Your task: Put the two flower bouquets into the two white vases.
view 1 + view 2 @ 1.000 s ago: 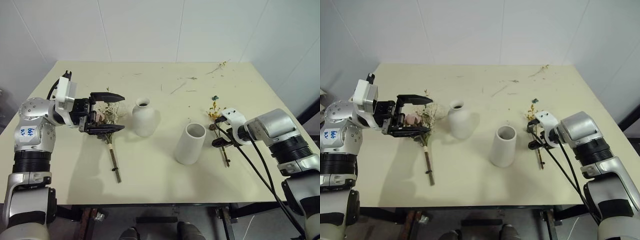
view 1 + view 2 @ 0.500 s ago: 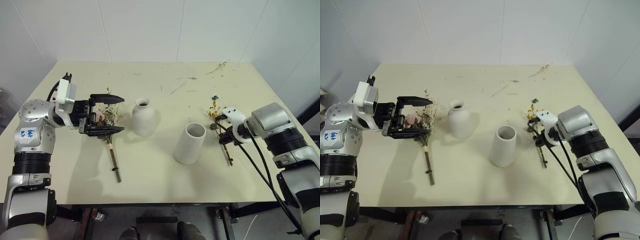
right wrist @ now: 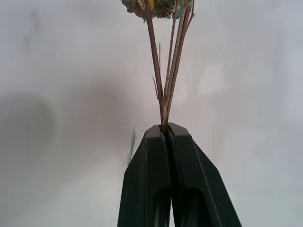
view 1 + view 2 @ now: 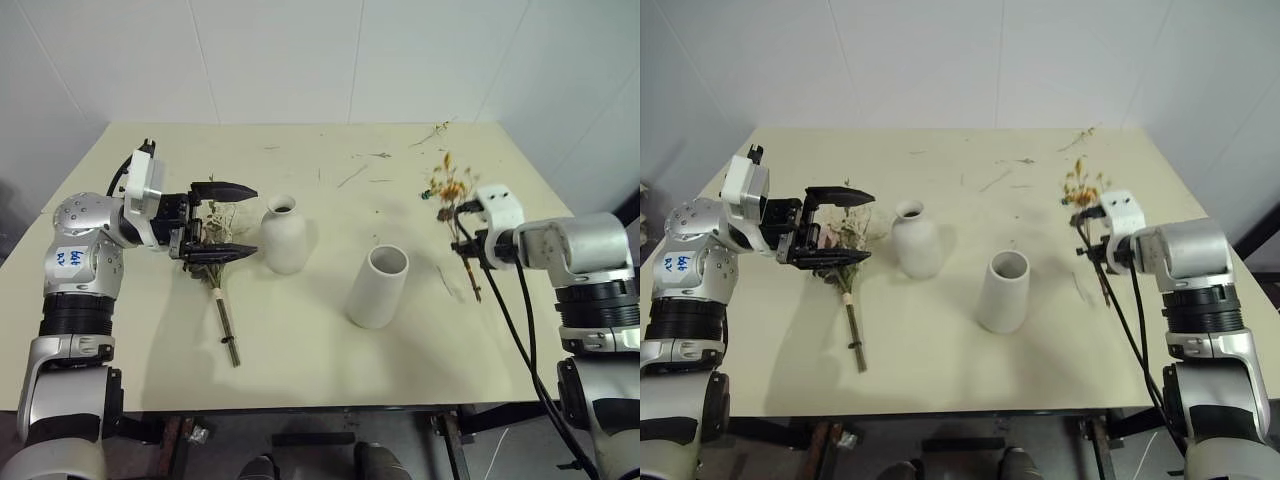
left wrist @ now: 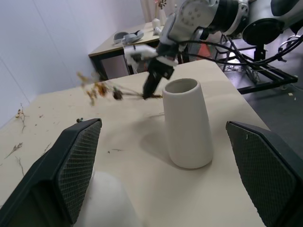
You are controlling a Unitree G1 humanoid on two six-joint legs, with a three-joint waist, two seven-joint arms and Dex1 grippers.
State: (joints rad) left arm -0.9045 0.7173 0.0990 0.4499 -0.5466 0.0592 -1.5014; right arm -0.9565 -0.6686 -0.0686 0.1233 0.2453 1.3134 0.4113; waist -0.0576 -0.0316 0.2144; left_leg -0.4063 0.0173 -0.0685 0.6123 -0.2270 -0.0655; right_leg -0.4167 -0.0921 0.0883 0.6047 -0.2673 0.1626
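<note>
Beige table (image 4: 300, 340), clamped yellow spray (image 4: 450, 190)

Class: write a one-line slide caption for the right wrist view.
Right tool shut on yellow-orange spray's thin stems.

Both head views look down from above over the whole table (image 4: 300, 340), nearly alike, one slightly offset sideways. The left wrist camera looks level across the tabletop, close to the cylinder vase (image 5: 187, 124), also visible from above. The right wrist camera looks closely along clamped stems (image 3: 165, 80).
</note>
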